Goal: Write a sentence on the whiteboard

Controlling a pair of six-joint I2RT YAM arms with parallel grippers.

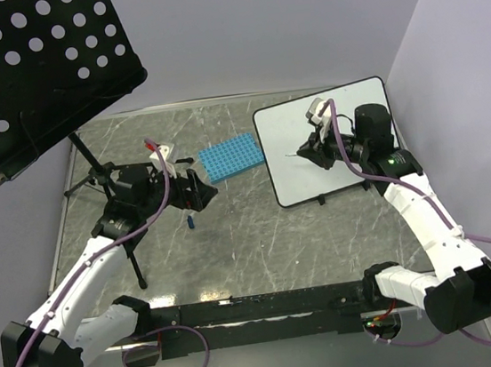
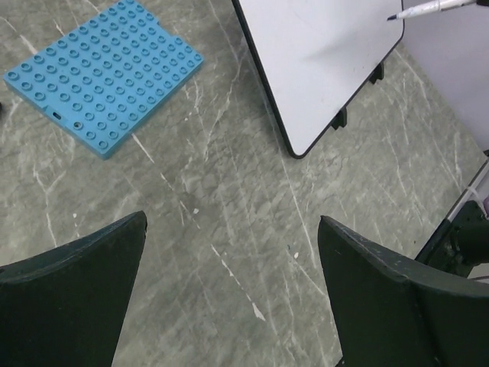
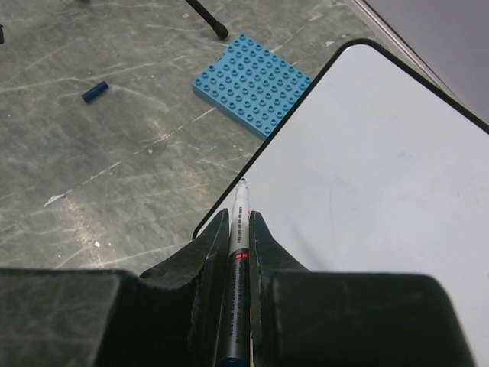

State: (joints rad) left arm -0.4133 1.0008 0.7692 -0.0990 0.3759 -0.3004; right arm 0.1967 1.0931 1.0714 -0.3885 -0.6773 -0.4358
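Note:
The whiteboard (image 1: 345,122) lies at the right rear of the table, also seen in the left wrist view (image 2: 321,61) and the right wrist view (image 3: 367,168). Its white surface looks blank; no sentence is in view. My right gripper (image 1: 309,151) hovers over the board's left half, shut on a white marker (image 3: 241,195). The marker's uncapped tip points at the board near its left edge. I cannot tell whether the tip touches the board. The marker tip (image 2: 428,9) also shows in the left wrist view. My left gripper (image 1: 197,189) hangs open and empty (image 2: 231,222) above the bare tabletop.
A blue studded plate (image 1: 232,158) lies flat left of the board. A small blue cap (image 1: 192,219) lies on the table below the left gripper. A black perforated music stand (image 1: 26,76) with tripod legs (image 1: 133,251) fills the far left. Walls close in behind and on the right.

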